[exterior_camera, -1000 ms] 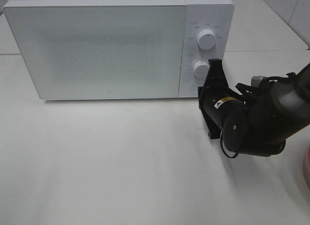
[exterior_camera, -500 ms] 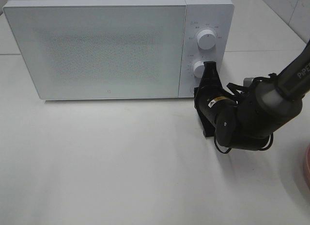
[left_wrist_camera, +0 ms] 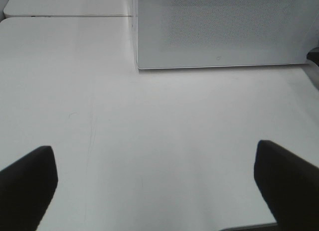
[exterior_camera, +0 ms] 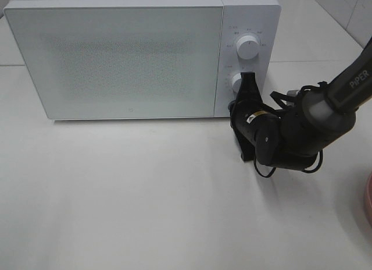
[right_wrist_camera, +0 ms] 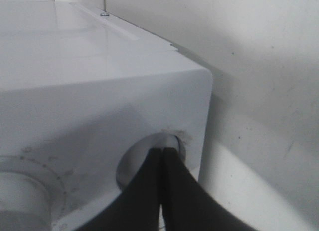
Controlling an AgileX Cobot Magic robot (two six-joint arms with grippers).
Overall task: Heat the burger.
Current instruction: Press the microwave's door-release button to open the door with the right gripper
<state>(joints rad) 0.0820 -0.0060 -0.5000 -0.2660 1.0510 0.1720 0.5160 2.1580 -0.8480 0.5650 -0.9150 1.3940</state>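
The burger is out of view. A white microwave (exterior_camera: pixel 128 54) stands at the back of the table with its door closed. My right gripper (exterior_camera: pixel 236 106) is shut with nothing in it, and its joined tips press into the round button (right_wrist_camera: pixel 175 141) at the bottom of the microwave's control panel, below the lower knob (exterior_camera: pixel 239 81). In the right wrist view the two dark fingers (right_wrist_camera: pixel 149 191) meet at the button's recess. My left gripper (left_wrist_camera: pixel 157 191) hangs open and empty over bare table in front of the microwave's left end; it does not show in the high view.
The upper knob (exterior_camera: pixel 249 47) sits above the lower one on the panel. A pink plate (exterior_camera: pixel 368 203) peeks in at the right edge of the table. The white table (exterior_camera: pixel 145 194) stretches in front of the microwave.
The right arm has moved left and toward the microwave, bringing its shut tips up against the panel's bottom button. The door stays closed.
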